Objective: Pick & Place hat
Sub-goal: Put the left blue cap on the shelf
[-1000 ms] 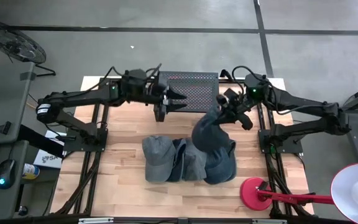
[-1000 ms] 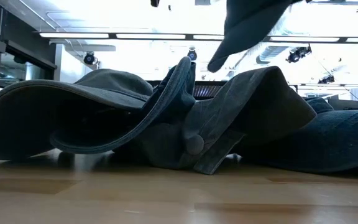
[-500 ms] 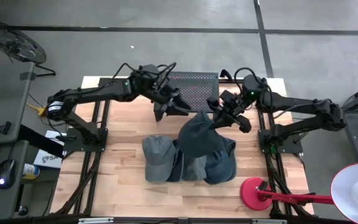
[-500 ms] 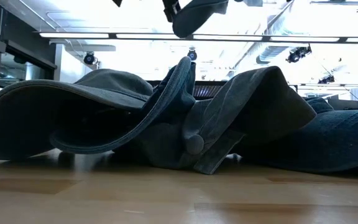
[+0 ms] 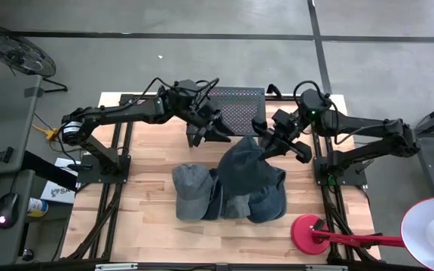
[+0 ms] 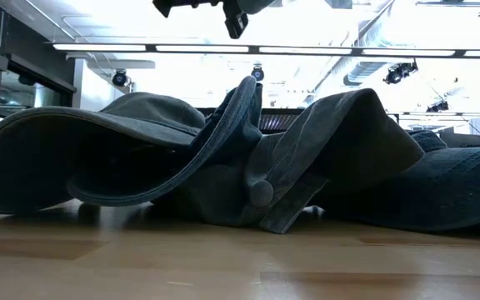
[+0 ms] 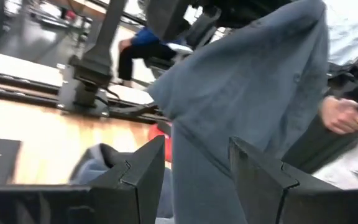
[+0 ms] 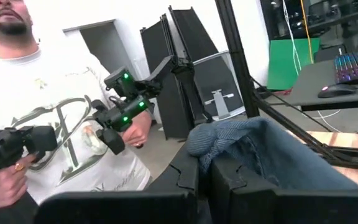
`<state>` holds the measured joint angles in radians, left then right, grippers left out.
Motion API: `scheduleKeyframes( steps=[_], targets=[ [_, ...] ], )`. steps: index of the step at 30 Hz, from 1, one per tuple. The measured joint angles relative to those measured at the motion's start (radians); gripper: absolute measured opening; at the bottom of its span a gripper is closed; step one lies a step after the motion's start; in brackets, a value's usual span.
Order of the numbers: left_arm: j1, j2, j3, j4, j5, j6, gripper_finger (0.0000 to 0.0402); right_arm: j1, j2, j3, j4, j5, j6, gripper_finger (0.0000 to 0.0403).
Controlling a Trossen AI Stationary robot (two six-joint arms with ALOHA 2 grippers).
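My right gripper [image 5: 265, 143] is shut on a blue denim hat [image 5: 241, 160] and holds it in the air over the middle of the table. My left gripper [image 5: 218, 129] is open just left of that hat. In the left wrist view the hat [image 7: 247, 81] hangs right in front of the gap between my left fingers [image 7: 145, 171]; I cannot tell whether they touch it. Several other denim and grey hats [image 5: 202, 193] lie heaped on the table, their brims overlapping [image 6: 223, 167]. My right gripper pinches a bunched fold of the hat's cloth [image 8: 225, 134] between its two shut fingers [image 8: 188, 168]. It comes at the cloth from the table's right side, about level. The hat is lifted clear and hangs slack below the fingers, above the heap.
A black mesh tray [image 5: 236, 105] sits at the far edge behind both grippers. A red round lamp base [image 5: 307, 229] stands at the table's near right corner. A person in a white shirt [image 8: 55, 124] holds controller handles beyond the table.
My right gripper has carried the hat up and a little toward the table's left; in the low view the hat has risen out of the top of the picture. My left gripper has moved right and nearer, up to the hanging hat, staying open.
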<state>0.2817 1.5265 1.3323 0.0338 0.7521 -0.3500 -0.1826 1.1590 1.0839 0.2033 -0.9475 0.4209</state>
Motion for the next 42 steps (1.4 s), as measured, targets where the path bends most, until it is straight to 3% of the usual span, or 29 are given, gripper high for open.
scheduleKeyframes(
  steps=[6, 19, 28, 36, 42],
  targets=[
    [0.0, 0.0, 0.0, -0.014, 0.075, -0.039, 0.0172, 0.002, -0.001, 0.002, -0.002, 0.01, -0.01, 0.0001],
    [-0.001, 0.0, 0.0, 0.087, 0.057, -0.101, 0.0172, -0.001, -0.002, 0.002, -0.171, 0.079, -0.052, 0.0001],
    [-0.052, 0.0, 0.0, 0.103, 0.042, -0.089, 0.0172, -0.001, -0.002, 0.001, -0.192, 0.135, -0.063, 0.0001],
    [-0.108, -0.003, 0.019, 0.064, -0.107, 0.036, 0.0172, -0.001, -0.002, 0.0, -0.289, 0.249, -0.082, 0.0001],
    [-0.115, -0.005, 0.125, -0.158, -0.272, 0.174, 0.0172, -0.001, -0.002, 0.0, -0.34, 0.329, -0.073, 0.0001]
  ],
)
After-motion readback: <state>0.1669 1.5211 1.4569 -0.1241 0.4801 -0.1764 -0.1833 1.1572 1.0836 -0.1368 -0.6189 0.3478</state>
